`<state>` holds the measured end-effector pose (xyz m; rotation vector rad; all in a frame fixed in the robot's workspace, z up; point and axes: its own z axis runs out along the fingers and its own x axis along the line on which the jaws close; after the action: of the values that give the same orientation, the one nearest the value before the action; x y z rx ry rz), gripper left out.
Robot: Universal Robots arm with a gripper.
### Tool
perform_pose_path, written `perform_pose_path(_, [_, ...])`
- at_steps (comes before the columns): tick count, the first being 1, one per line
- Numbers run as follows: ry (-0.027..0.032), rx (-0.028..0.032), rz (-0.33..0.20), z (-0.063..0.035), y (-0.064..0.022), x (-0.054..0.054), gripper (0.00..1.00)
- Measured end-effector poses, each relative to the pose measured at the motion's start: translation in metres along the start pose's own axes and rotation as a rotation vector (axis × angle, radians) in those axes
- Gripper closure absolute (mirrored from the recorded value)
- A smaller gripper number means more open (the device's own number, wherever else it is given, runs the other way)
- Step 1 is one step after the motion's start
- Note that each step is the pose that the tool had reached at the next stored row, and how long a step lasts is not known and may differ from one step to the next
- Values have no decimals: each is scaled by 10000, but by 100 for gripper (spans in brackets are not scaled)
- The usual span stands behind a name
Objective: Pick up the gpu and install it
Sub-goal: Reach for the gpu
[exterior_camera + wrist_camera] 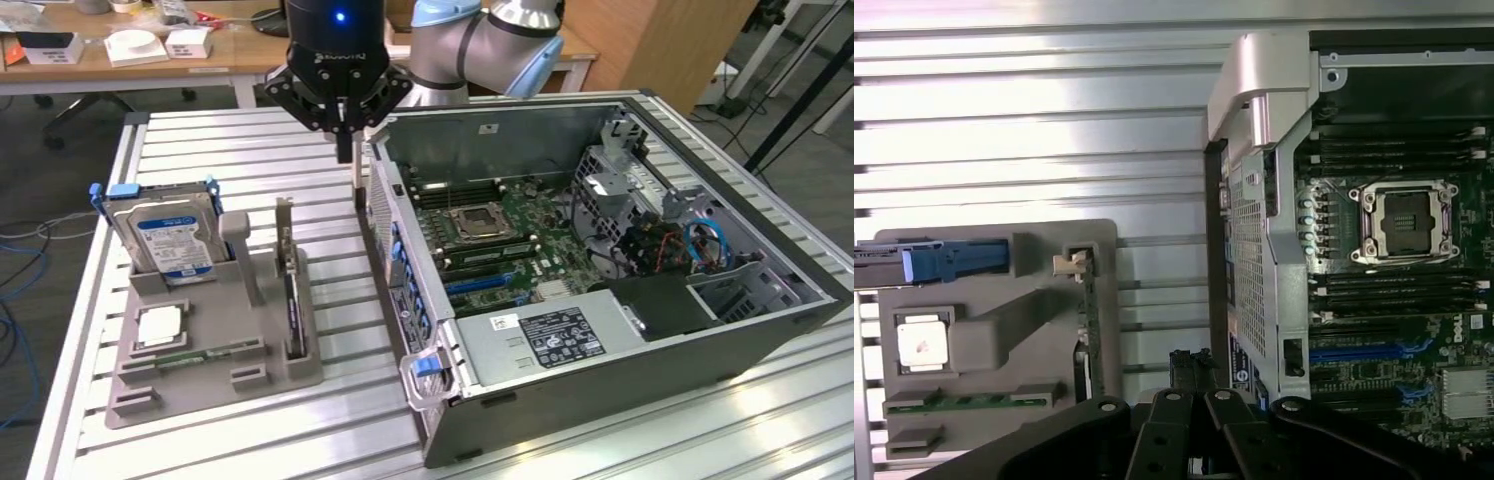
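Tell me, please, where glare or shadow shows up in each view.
Wrist view: glare whitens the slatted table and the computer case's silver corner. Exterior view: bright glare spots the table slats at the lower right, and the inside of the case is in shadow.

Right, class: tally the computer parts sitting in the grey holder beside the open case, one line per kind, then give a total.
hard drive: 1
gpu: 1
processor chip: 1
memory stick: 1
Total: 4
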<state>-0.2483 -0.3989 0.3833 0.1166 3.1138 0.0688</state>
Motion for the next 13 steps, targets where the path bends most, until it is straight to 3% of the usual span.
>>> perform_pose_path(13, [0, -1, 0, 7, -14, 87, 89])
